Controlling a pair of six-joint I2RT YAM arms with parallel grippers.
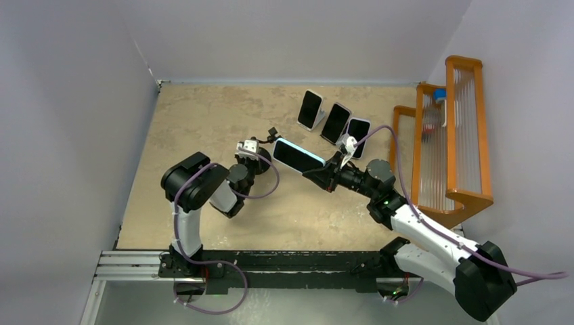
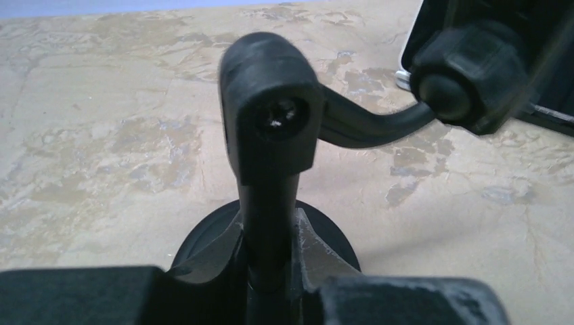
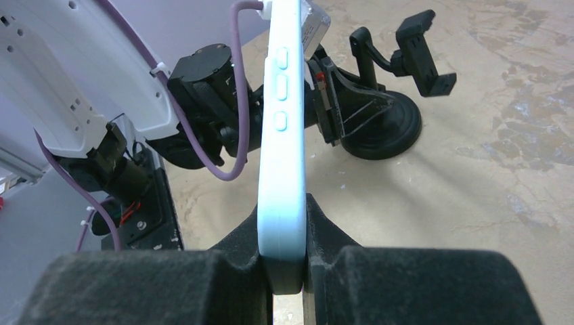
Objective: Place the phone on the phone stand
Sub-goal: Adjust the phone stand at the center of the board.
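**Phone held up beside the stand**

The right gripper is clenched on the front and back faces of the blue-cased phone, holding it above the worktop with one end near the stand's cradle. The left gripper grasps the stem of the stand, whose round base sits on the worktop.

Bright, soft light from above. The phone stand throws a faint shadow, and its knob (top right) looks blurry.
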